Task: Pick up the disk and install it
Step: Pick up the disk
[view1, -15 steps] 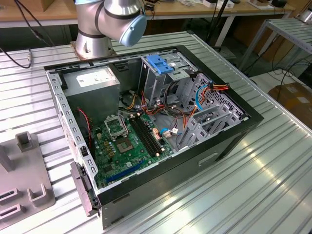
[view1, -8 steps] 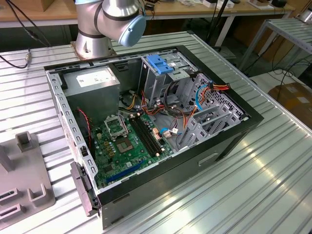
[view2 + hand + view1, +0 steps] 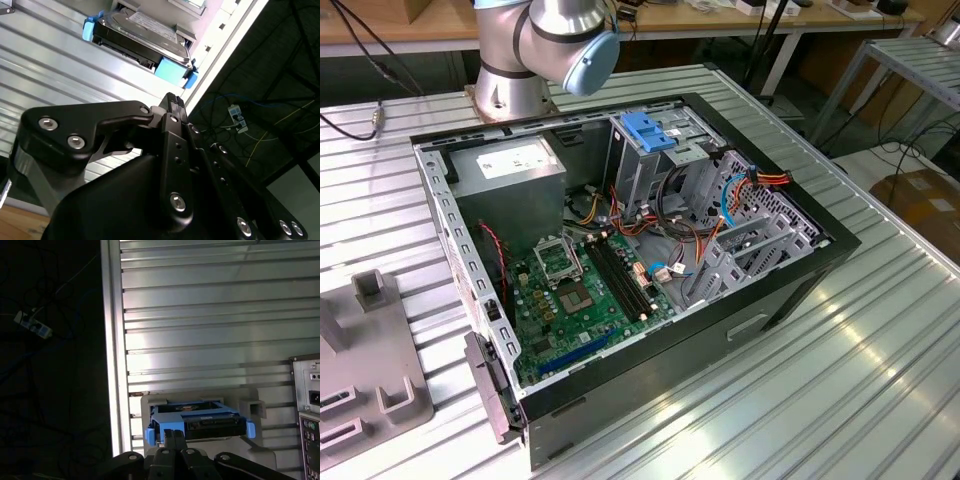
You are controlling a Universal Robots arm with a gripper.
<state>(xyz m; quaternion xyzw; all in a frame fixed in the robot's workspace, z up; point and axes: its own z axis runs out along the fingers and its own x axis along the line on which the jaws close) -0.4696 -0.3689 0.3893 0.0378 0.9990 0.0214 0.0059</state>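
— Where the exterior view looks down, what stands on the surface?
— One open computer case, with one arm base behind it.
— And the second wrist view?
— One disk, blue-framed, lies just ahead of the gripper. Its two fingers are pressed together, empty.
— The first wrist view?
— One disk on one grey holder, near the surface's edge.

The tool hides part of the disk — the exterior view's edge crops the arm.

Open tabletop around the disk
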